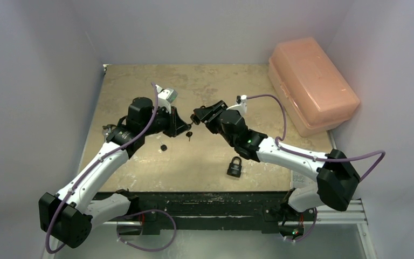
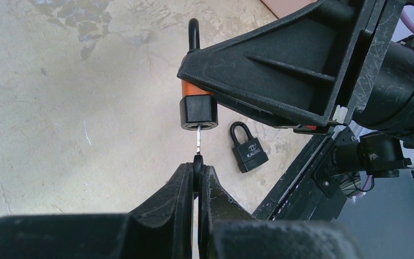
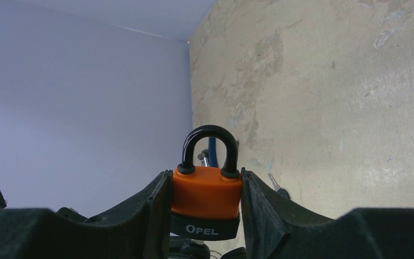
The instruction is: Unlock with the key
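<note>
My right gripper (image 3: 206, 189) is shut on an orange padlock (image 3: 206, 195) with a black base marked OPEL. It holds the padlock above the table, and the black shackle looks closed. My left gripper (image 2: 198, 171) is shut on the black head of a small key (image 2: 199, 140). The silver blade points up, with its tip at the keyhole in the padlock's base (image 2: 198, 110). In the top view the two grippers meet tip to tip over the table's middle, left (image 1: 183, 128) and right (image 1: 200, 115).
A second, black padlock (image 1: 235, 167) lies near the table's front edge and also shows in the left wrist view (image 2: 246, 148). Two loose keys lie on the table. A pink lidded box (image 1: 312, 83) stands at the back right.
</note>
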Available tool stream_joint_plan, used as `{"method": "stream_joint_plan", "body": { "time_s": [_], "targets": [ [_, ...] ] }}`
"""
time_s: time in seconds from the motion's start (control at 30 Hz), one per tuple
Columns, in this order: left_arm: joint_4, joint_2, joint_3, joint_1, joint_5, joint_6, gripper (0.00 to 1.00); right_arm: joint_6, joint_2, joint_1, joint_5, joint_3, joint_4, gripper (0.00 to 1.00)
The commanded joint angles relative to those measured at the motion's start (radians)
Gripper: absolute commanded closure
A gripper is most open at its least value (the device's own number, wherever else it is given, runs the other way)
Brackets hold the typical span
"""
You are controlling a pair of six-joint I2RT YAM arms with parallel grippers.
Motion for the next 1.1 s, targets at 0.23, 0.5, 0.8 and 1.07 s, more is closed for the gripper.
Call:
{"method": "stream_joint_plan", "body": {
  "time_s": [0.23, 0.5, 0.8, 1.07],
  "targets": [
    [0.061, -0.018, -0.004, 0.017, -0.059, 0.001, 1.0, -0.012, 0.004, 0.029, -0.054, 0.033, 0.065, 1.0],
    [0.058, -0.008, -0.002, 0.021, -0.069, -0.004, 1.0, -0.015, 0.023, 0.045, -0.049, 0.06, 0.03, 1.0],
    [0.059, -0.015, -0.003, 0.024, -0.074, -0.006, 1.0, -0.011, 0.026, 0.049, -0.045, 0.072, 0.019, 1.0],
    [0.077, -0.026, -0.008, 0.041, -0.043, -0.022, 1.0, -0.013, 0.04, 0.081, -0.05, 0.096, 0.004, 1.0]
  ]
}}
